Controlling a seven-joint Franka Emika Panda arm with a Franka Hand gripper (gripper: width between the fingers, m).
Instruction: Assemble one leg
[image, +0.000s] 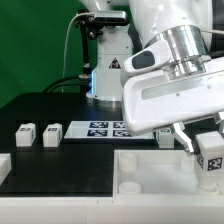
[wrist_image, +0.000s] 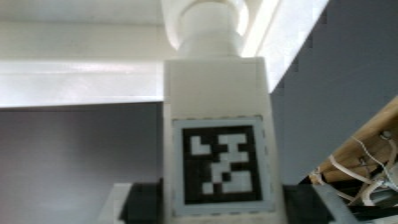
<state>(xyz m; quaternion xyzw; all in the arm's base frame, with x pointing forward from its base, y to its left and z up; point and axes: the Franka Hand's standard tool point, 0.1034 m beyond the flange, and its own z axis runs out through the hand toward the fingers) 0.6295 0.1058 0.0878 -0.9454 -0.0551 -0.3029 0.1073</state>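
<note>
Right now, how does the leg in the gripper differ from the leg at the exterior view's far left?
The held leg is clamped in the gripper, off the table; the far-left leg rests on the black table, untouched. The held leg hangs over the white tray-like part; the far-left leg lies clear of it. Both are small white blocks with black-and-white tags.

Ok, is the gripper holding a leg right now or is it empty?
Holding one. The gripper is shut on the leg: in the wrist view its tagged block sits between the fingers.
</note>
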